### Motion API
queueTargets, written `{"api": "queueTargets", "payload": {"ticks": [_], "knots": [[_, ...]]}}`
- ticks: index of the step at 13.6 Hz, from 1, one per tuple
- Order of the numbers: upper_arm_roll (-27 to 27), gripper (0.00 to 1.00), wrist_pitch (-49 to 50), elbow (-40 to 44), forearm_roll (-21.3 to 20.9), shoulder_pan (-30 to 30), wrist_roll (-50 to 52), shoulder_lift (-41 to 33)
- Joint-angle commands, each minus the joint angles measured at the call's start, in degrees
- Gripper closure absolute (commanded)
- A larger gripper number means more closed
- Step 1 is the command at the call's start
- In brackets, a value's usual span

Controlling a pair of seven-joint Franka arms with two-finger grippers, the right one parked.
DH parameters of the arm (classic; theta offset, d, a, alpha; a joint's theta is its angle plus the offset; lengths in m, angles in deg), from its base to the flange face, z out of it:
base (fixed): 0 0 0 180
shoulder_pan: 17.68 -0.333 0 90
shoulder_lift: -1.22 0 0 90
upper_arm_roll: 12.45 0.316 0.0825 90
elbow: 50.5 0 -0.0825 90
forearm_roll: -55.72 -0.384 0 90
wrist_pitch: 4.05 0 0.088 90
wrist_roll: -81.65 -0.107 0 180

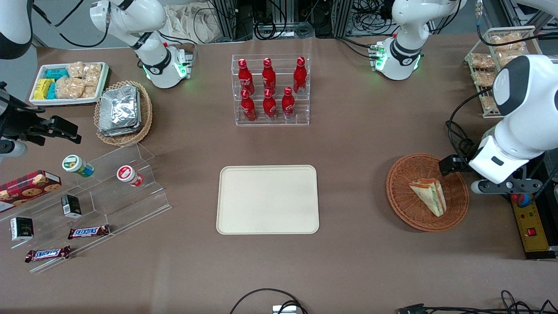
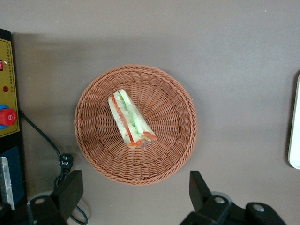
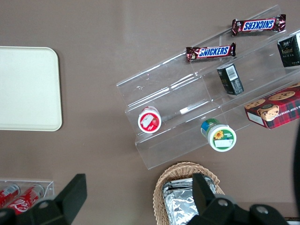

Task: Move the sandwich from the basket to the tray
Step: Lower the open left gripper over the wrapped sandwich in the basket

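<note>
The sandwich [image 1: 429, 196] [image 2: 130, 119], a pale triangular wedge with green and orange-pink layers, lies in the round reddish-brown wicker basket [image 1: 401, 209] [image 2: 183, 150] toward the working arm's end of the table. My gripper [image 1: 452, 165] [image 2: 135, 192] hangs above the basket's rim on the side farther from the front camera. It is open, with nothing between its black fingers [image 2: 70, 190]. It touches neither the basket nor the sandwich. The cream-beige tray [image 1: 267, 199] [image 2: 295, 140] [image 3: 28, 89] lies flat at mid-table with nothing on it.
A yellow control box [image 1: 529, 226] [image 2: 7, 93] with red buttons and a cable sits beside the basket. A clear rack of red bottles [image 1: 270, 89] stands farther from the front camera than the tray. A clear stepped shelf of snacks [image 1: 100, 196] lies toward the parked arm's end.
</note>
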Motion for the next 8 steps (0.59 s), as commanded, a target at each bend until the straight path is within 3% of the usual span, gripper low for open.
{"api": "queueTargets", "payload": {"ticks": [1, 6, 8], "knots": [[-0.3, 0.00, 1.5, 2.1, -1.1, 0.4, 0.3, 1.2], [-0.4, 0.00, 1.6, 3.3, -1.9, 0.5, 2.5, 4.0], [-0.3, 0.00, -0.4, 1.2, -1.9, 0.3, 12.1, 4.0]]}}
